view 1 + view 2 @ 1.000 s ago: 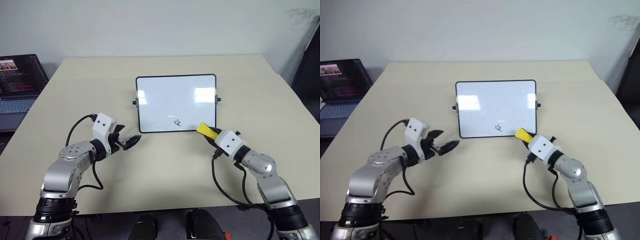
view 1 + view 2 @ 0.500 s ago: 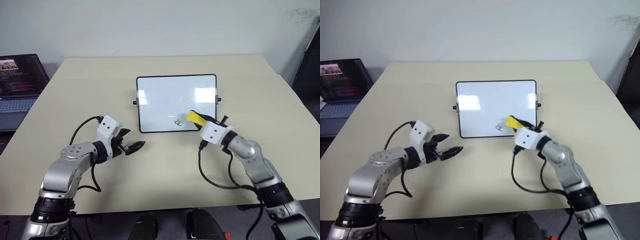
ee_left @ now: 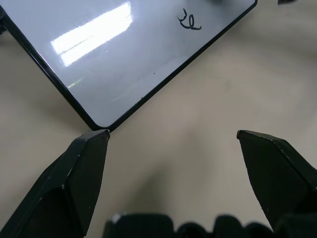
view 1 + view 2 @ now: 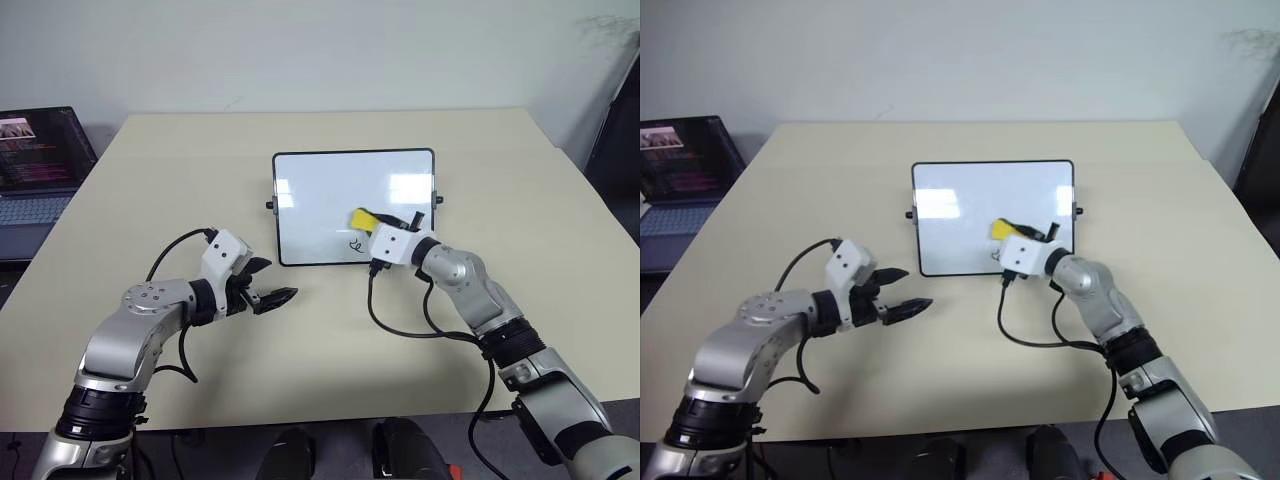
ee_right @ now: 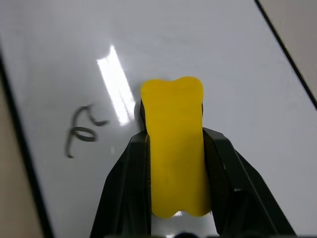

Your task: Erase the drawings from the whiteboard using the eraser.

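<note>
- While standing propped up on the table (image 4: pixel 480 150), the glossy black-framed whiteboard (image 4: pixel 330 190) is showing one small black scribble (image 4: pixel 354 243) near its lower edge.
- Right gripper (image 5: pixel 174 124) is clamping the yellow eraser (image 5: pixel 174 144) over the board, beside that scribble.
- Left gripper (image 3: pixel 171 144) is hanging spread wide, empty, by the board's corner.

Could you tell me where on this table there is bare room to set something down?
The table is bare left of the whiteboard, between the board and the far edge, and right of it. The near strip between both arms is also bare. It is crowded at the board's near edge, where the right gripper holds the eraser above the drawings and the open left gripper sits.
</note>
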Motion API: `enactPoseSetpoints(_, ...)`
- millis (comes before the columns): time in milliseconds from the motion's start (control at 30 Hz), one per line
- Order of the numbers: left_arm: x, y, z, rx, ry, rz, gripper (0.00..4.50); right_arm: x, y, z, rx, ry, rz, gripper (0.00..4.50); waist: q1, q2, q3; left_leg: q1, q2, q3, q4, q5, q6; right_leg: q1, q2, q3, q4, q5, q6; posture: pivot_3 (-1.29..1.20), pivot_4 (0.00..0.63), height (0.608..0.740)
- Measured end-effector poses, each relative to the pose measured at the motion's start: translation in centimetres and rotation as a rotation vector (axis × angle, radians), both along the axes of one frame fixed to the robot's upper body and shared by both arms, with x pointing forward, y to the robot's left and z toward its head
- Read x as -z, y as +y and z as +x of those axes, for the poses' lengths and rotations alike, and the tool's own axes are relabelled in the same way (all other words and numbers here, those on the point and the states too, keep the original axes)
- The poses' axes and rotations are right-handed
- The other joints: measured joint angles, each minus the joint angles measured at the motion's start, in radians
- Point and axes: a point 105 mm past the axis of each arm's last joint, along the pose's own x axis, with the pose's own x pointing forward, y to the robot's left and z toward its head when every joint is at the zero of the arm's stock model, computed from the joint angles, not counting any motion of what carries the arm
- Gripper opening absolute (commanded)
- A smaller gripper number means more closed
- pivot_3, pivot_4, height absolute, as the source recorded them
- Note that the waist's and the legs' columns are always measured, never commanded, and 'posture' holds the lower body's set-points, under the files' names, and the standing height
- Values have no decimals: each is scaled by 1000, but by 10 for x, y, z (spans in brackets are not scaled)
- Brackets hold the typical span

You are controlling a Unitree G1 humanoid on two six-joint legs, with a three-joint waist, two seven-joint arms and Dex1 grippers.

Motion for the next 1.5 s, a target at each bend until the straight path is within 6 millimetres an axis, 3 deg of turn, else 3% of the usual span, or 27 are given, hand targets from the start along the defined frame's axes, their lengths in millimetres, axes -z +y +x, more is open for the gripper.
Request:
enactPoseSetpoints(200, 1, 1, 1, -3, -1, 5, 4500, 21, 5, -12, -57, 75, -72, 1087, 0, 0, 0, 3, 0, 0, 1, 0, 0, 2, 1, 0, 1, 0, 0, 0, 150, 740)
enactPoseSetpoints(400, 3, 4, 2, -11, 0, 6, 4500, 21, 4, -12, -61, 71, -78, 1087, 0, 0, 0, 3, 0, 0, 1, 0, 0, 3, 1, 0, 1, 0, 0, 0, 150, 740)
enactPoseSetpoints(500, 3, 4, 2, -11, -2, 6, 4500, 4, 3, -11, -63, 5, -14, 1086, 0, 0, 0, 2, 0, 0, 1, 0, 0, 2, 1, 0, 1, 0, 0, 0, 150, 740)
enactPoseSetpoints(633, 3, 4, 2, -8, 1, 5, 4500, -35, 3, -6, -59, -149, 56, 1086, -2, 0, 0, 1, 0, 0, 0, 0, 0, 0, 0, 0, 1, 0, 0, 0, 150, 740)
enactPoseSetpoints(700, 3, 3, 1, -2, 3, 4, 4500, -42, -2, 3, -25, -187, 28, 1086, -1, 0, 0, 1, 0, 0, 0, 0, 0, 0, 0, 0, 1, 0, 0, 0, 150, 740)
enactPoseSetpoints(833, 4, 3, 1, 6, 8, 2, 4500, -17, -12, 11, 25, -117, -40, 1086, 0, 0, 0, 0, 0, 0, 0, 0, 0, 0, 0, 0, 0, 0, 0, 0, 150, 740)
enactPoseSetpoints(933, 4, 3, 1, 7, 8, 1, 4500, -11, -9, 8, 3, -99, -70, 1085, 0, 0, 0, 0, 0, 0, 0, 0, 0, 0, 0, 0, 0, 0, 0, 0, 150, 740)
enactPoseSetpoints(1200, 7, 0, 0, 20, 22, 5, 4500, 28, -17, -19, -103, 49, -229, 1084, 0, 0, 0, 4, 0, 0, 1, 0, 0, 4, 0, 0, 1, 0, 0, 0, 150, 740)
enactPoseSetpoints(1400, 5, -1, 1, 24, 14, 4, 4500, 25, -17, -21, -115, 51, -237, 1084, -1, 0, 0, 4, 1, 0, 1, 0, 0, 3, 1, 0, 1, 0, 0, 0, 150, 740)
enactPoseSetpoints(1500, 4, -1, 2, 28, 8, 4, 4500, 3, -12, -19, -117, -10, -133, 1084, -1, 0, 0, 2, 1, 0, 1, 0, 0, 2, 1, 0, 1, 0, 0, 0, 150, 740)
